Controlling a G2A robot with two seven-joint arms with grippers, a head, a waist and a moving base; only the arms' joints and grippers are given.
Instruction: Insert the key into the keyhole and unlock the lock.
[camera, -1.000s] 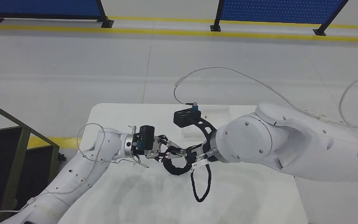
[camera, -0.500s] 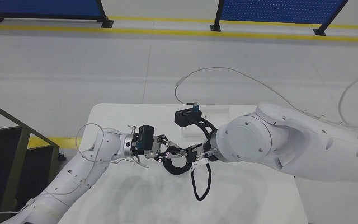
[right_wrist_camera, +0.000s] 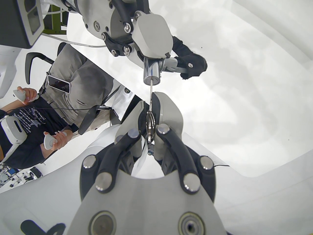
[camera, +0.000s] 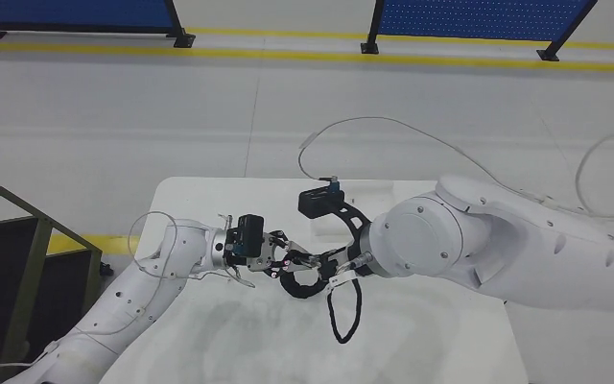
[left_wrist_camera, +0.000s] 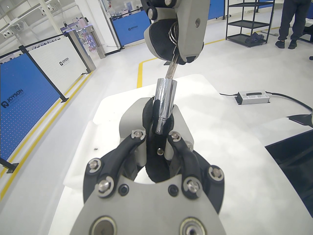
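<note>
Hardly anything shifts from a second ago, and both arms stay locked together above the desk [camera: 240, 336]. On the left, the left fingers [left_wrist_camera: 130, 121] are clenched on the chrome lock [left_wrist_camera: 166, 94]. On the right, the right fingers [right_wrist_camera: 168, 113] pinch the key [right_wrist_camera: 151, 91], its blade tip entering the lock's end.

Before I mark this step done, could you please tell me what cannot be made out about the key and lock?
How deep the key sits: both wrist views, tip hidden inside the lock.
Key head: right wrist view, mostly covered by fingers of the right gripper.
Key: top view, too small.
</note>
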